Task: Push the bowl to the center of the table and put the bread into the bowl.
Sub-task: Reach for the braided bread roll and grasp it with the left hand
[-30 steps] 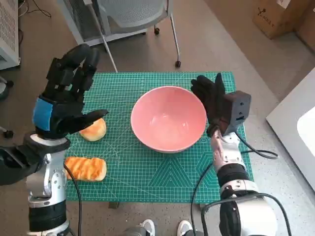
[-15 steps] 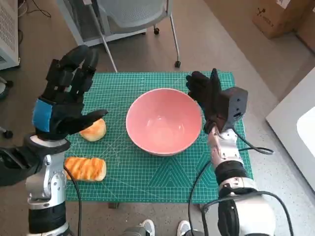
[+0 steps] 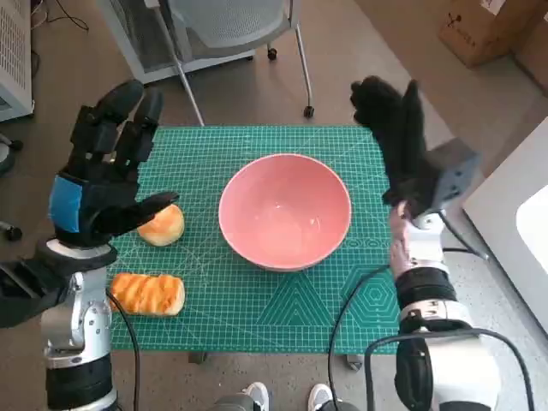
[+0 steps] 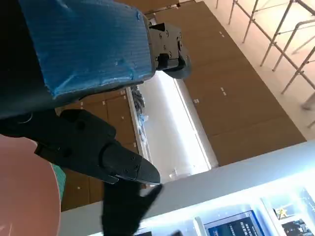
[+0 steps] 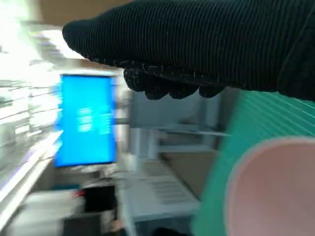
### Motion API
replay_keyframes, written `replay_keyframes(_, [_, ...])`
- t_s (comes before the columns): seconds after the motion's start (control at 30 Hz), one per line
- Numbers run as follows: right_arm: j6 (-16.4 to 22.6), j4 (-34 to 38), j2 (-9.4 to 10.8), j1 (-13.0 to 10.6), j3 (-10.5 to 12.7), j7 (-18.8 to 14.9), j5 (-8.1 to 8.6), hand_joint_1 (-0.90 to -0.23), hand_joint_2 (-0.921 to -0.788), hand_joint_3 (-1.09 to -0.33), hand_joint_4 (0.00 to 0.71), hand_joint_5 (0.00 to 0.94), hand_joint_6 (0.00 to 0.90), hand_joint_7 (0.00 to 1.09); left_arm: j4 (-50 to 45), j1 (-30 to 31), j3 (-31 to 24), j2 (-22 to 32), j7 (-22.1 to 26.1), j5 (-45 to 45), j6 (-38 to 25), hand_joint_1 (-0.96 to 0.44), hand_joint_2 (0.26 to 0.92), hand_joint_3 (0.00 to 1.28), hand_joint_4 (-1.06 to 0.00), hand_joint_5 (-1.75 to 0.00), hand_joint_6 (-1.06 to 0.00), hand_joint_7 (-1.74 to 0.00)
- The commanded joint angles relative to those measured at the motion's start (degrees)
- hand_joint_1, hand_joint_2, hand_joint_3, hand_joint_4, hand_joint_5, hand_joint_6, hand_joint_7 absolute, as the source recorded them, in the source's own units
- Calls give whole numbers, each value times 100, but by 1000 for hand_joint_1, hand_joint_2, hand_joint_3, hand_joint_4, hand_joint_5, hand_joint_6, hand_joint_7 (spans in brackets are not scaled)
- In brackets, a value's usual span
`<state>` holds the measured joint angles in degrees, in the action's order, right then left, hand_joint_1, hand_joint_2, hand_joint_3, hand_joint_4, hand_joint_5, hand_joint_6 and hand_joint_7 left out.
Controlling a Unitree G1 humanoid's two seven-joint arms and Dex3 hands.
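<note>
**Pink bowl mid-mat, two breads at left, both hands raised**

Pink bowl [image 3: 284,211]: upright at the middle of the green cutting mat [image 3: 257,295] covering the desk. Round bun [image 3: 162,225]: left of the bowl, apart from it. Toasted bread loaf [image 3: 149,293]: nearer, by the mat's left edge. Left hand [image 3: 101,171]: above the bun, fingers spread wide, holding nothing. Right hand [image 3: 399,137]: lifted right of the bowl, clear of its rim, fingers extended, holding nothing. Office chair [image 3: 231,30]: beyond the desk.
</note>
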<state>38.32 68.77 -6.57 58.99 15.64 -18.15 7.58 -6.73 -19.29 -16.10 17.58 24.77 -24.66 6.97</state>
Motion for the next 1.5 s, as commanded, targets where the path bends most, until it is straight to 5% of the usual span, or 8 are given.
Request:
replay_keyframes(0.03, [421, -254, 48, -197, 48, -580, 274, -543, -921, -652, 346, 0, 483, 1, -251, 42, -53, 130, -18, 6, -11, -357, 897, 1, -124, -2, -2, -616])
replay_keyframes(0.17, [769, -560, -30, -319, 21, -1081, 442, -558, -921, -639, 316, 0, 463, 0, -869, 322, -236, 1320, 341, 975, -81, -346, 862, 4, -96, -1, 0, -516])
replay_keyframes(0.47, [934, -622, -93, -373, -67, -1118, 388, -583, -921, -634, 300, 0, 459, 0, -1789, 996, -667, 2440, 704, 1695, -443, -213, 762, 1, -34, -1, 1, -368])
replay_keyframes(1.0, [835, -467, -76, -242, -210, -925, 280, -578, -921, -647, 315, 6, 464, 3, -2492, 2311, -837, 2879, 1095, 2528, -182, -70, 685, 0, -122, -42, -11, -650])
replay_keyframes(1.5, [665, -477, 29, -191, -155, -1134, 514, -577, -921, -633, 320, 5, 467, 4, -2124, 3056, -639, 2978, 1488, 2859, -169, -72, 693, 2, -176, -9, -170, -396])
